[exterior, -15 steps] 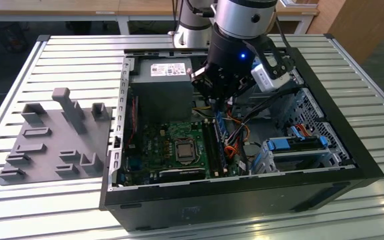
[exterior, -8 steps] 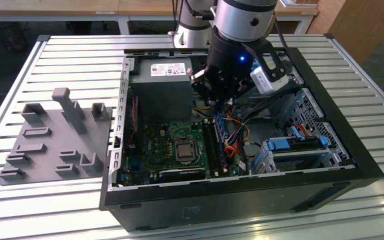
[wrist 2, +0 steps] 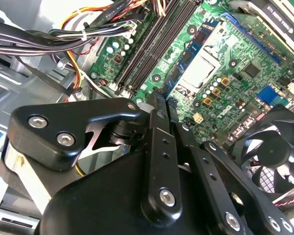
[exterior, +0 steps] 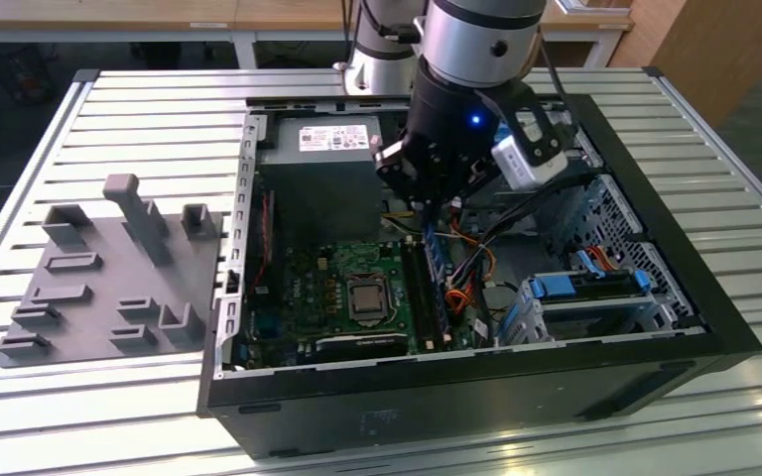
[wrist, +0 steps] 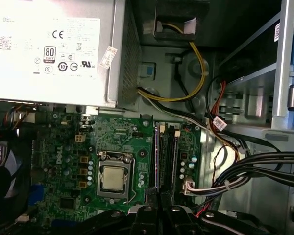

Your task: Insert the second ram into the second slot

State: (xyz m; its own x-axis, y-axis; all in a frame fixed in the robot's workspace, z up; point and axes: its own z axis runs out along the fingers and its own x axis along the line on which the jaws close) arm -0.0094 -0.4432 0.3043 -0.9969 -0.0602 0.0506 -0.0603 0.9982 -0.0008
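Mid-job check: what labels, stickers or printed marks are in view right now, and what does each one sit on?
No text is clear enough to quote.
White label on the power supply, also in the exterior view: rows of certification symbols and fine print, too small.
Small sticker at the power supply's edge: blurred.
White lettering on the motherboard: too small.
White tag on a cable: unreadable.

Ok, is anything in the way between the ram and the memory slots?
Nothing visible. The second ram stands on edge just beneath the gripper, in line with the black memory slots beside the processor socket. The cable bundle lies off to their side, not across them. Whether the ram is seated, I cannot tell.
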